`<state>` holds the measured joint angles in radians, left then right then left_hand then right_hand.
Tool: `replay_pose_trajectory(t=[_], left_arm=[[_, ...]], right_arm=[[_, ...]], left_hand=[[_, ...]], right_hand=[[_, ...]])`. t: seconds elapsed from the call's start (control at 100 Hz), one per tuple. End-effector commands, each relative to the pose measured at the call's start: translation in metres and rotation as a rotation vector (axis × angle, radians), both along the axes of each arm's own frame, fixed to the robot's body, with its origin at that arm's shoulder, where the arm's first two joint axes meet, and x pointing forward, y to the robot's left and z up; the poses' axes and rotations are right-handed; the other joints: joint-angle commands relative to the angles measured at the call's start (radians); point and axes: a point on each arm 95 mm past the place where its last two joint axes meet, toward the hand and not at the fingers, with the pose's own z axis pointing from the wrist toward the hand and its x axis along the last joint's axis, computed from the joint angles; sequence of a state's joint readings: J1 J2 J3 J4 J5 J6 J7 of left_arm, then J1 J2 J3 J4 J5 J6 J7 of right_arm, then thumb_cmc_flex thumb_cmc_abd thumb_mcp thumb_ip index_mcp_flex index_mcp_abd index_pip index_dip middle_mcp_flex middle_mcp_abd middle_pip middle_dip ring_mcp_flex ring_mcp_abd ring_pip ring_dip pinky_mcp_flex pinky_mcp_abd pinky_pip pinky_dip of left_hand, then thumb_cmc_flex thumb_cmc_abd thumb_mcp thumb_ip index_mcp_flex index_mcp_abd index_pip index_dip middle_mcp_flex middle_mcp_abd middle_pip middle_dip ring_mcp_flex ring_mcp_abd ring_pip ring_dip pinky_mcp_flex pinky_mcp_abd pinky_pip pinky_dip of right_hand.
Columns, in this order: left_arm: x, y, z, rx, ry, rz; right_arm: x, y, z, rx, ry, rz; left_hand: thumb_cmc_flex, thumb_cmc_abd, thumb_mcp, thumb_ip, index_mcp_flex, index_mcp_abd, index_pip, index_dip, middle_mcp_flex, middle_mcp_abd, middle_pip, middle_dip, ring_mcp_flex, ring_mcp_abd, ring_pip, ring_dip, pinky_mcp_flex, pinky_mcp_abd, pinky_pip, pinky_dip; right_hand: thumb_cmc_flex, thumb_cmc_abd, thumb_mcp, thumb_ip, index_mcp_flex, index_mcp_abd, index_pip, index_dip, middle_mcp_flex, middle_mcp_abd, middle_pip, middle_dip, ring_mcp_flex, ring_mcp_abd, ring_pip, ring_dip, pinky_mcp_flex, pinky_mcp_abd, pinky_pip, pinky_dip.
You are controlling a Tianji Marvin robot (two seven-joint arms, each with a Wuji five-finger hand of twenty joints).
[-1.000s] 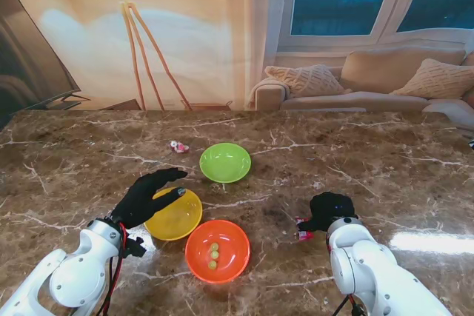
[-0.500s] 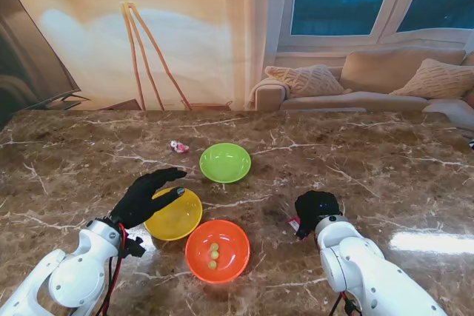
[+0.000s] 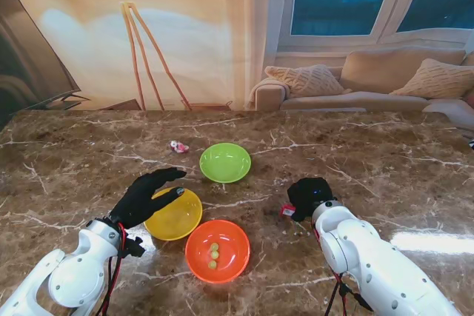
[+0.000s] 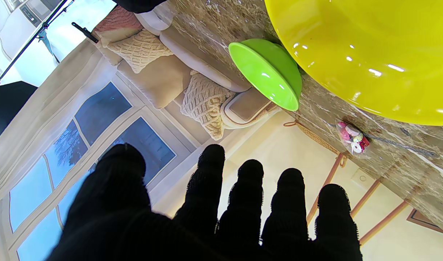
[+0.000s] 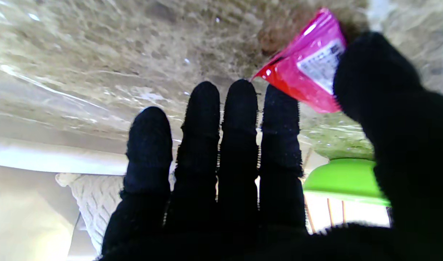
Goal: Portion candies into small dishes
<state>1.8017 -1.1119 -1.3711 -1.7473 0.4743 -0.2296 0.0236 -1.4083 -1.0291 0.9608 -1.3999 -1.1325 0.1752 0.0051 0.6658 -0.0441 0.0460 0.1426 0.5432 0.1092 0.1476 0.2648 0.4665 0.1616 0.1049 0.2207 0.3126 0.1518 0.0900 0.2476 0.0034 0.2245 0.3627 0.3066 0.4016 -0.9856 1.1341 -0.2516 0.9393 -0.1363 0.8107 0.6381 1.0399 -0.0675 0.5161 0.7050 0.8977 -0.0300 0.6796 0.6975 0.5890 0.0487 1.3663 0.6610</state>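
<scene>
The right hand (image 3: 309,196) is closed on a red candy packet (image 3: 286,211), pinched between the thumb and the first finger. In the right wrist view the packet (image 5: 305,69) sticks out past the thumb, just over the brown table (image 3: 385,160). The hand is near the middle of the table, with bare table between it and the right edge.

The left hand (image 3: 145,196) is empty, with its fingers (image 4: 243,195) spread apart. It hangs over the far left rim of the yellow dish (image 3: 175,215). The orange dish (image 3: 217,250) touches the yellow one and sits closest to the near edge. It has three small candies (image 3: 213,254) in it. The green dish (image 3: 225,162) sits apart, toward the far edge. A small wrapped candy (image 3: 178,146) lies alone on the table, to the left of the green dish.
</scene>
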Motion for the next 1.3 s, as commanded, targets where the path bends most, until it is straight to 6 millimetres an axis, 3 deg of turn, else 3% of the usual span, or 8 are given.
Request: replay_pose_trajectory(t=[0.0, 0.53, 0.64, 0.69, 0.75, 0.87, 1.04, 1.29], left_arm=[[-0.001, 0.0, -0.002, 0.003, 0.006, 0.003], [-0.001, -0.002, -0.002, 0.003, 0.006, -0.003], [-0.001, -0.002, -0.002, 0.002, 0.008, -0.006], [-0.001, -0.003, -0.002, 0.002, 0.009, -0.006], [-0.001, -0.003, -0.002, 0.002, 0.008, -0.006], [-0.001, -0.003, -0.002, 0.002, 0.008, -0.004], [-0.001, -0.002, -0.002, 0.002, 0.009, -0.004], [-0.001, -0.002, -0.002, 0.002, 0.01, -0.005]], right_arm=[[-0.012, -0.009, -0.028, -0.02, 0.09, -0.037], [-0.021, 0.003, -0.054, 0.095, 0.15, -0.125], [-0.021, 0.004, -0.059, 0.091, 0.15, -0.126], [-0.021, 0.004, -0.061, 0.09, 0.149, -0.125], [-0.02, 0.004, -0.063, 0.091, 0.153, -0.124], [-0.019, 0.005, -0.064, 0.102, 0.149, -0.118], [-0.018, 0.007, -0.063, 0.167, 0.16, -0.123], [-0.02, 0.01, -0.066, 0.243, 0.209, -0.141]], left_hand=[[-0.014, 0.048, -0.023, -0.018, -0.008, -0.023, 0.007, 0.01, -0.037, -0.003, -0.016, -0.018, -0.022, -0.023, -0.018, -0.012, -0.002, 0.005, -0.028, 0.016], [-0.013, 0.049, -0.023, -0.018, -0.004, -0.03, 0.011, 0.012, -0.037, -0.002, -0.017, -0.018, -0.021, -0.022, -0.018, -0.012, -0.003, 0.009, -0.032, 0.016], [-0.012, 0.049, -0.023, -0.018, -0.003, -0.03, 0.012, 0.012, -0.035, -0.002, -0.016, -0.017, -0.021, -0.021, -0.018, -0.012, 0.0, 0.012, -0.031, 0.017], [-0.013, 0.049, -0.023, -0.018, -0.003, -0.03, 0.012, 0.012, -0.036, -0.003, -0.016, -0.017, -0.021, -0.022, -0.018, -0.012, 0.0, 0.013, -0.031, 0.018], [-0.013, 0.049, -0.023, -0.019, -0.002, -0.03, 0.013, 0.013, -0.036, -0.002, -0.016, -0.017, -0.021, -0.021, -0.018, -0.012, 0.001, 0.013, -0.03, 0.019], [-0.013, 0.049, -0.023, -0.019, 0.0, -0.032, 0.014, 0.013, -0.035, -0.005, -0.016, -0.017, -0.02, -0.022, -0.017, -0.012, 0.002, 0.013, -0.029, 0.02], [-0.012, 0.049, -0.023, -0.018, 0.002, -0.032, 0.015, 0.014, -0.035, -0.005, -0.016, -0.018, -0.02, -0.023, -0.017, -0.012, 0.003, 0.015, -0.028, 0.022], [-0.01, 0.049, -0.022, -0.019, 0.01, -0.036, 0.02, 0.016, -0.032, -0.009, -0.015, -0.017, -0.018, -0.022, -0.017, -0.012, 0.003, 0.017, -0.029, 0.024]], right_hand=[[-0.005, 0.016, 0.038, 0.056, -0.061, 0.022, -0.334, -0.108, -0.076, 0.004, -0.121, -0.07, -0.042, -0.002, -0.019, -0.011, -0.02, 0.011, -0.019, 0.005], [-0.015, -0.081, 0.088, 0.041, -0.146, 0.044, -0.398, -0.126, -0.178, 0.0, -0.001, 0.052, -0.159, 0.003, 0.035, 0.036, -0.131, 0.031, -0.167, 0.041], [0.063, -0.092, 0.095, 0.053, -0.023, -0.04, -0.213, -0.012, -0.146, -0.026, 0.065, 0.144, -0.136, -0.005, 0.076, 0.058, -0.103, 0.022, -0.145, 0.058], [0.105, -0.11, 0.066, -0.086, -0.009, -0.106, -0.078, 0.005, -0.142, -0.031, 0.075, 0.179, -0.135, -0.008, 0.089, 0.065, -0.1, 0.019, -0.136, 0.054], [0.143, -0.122, 0.036, -0.133, 0.001, -0.198, 0.07, 0.069, -0.147, -0.03, 0.073, 0.184, -0.141, -0.007, 0.09, 0.065, -0.104, 0.017, -0.135, 0.051], [0.16, -0.135, 0.033, -0.133, 0.098, -0.255, 0.105, 0.341, -0.123, -0.016, -0.044, 0.024, -0.092, -0.012, -0.069, -0.073, -0.07, 0.014, -0.173, 0.009], [0.224, -0.161, 0.056, -0.092, 0.174, -0.229, 0.156, 0.453, 0.05, 0.001, -0.133, -0.177, 0.155, 0.02, -0.253, -0.258, 0.121, 0.044, -0.218, -0.129], [0.333, -0.206, 0.031, -0.1, 0.22, -0.201, 0.174, 0.444, 0.273, -0.017, -0.019, -0.009, 0.365, 0.055, -0.05, -0.149, 0.313, 0.051, -0.029, -0.118]])
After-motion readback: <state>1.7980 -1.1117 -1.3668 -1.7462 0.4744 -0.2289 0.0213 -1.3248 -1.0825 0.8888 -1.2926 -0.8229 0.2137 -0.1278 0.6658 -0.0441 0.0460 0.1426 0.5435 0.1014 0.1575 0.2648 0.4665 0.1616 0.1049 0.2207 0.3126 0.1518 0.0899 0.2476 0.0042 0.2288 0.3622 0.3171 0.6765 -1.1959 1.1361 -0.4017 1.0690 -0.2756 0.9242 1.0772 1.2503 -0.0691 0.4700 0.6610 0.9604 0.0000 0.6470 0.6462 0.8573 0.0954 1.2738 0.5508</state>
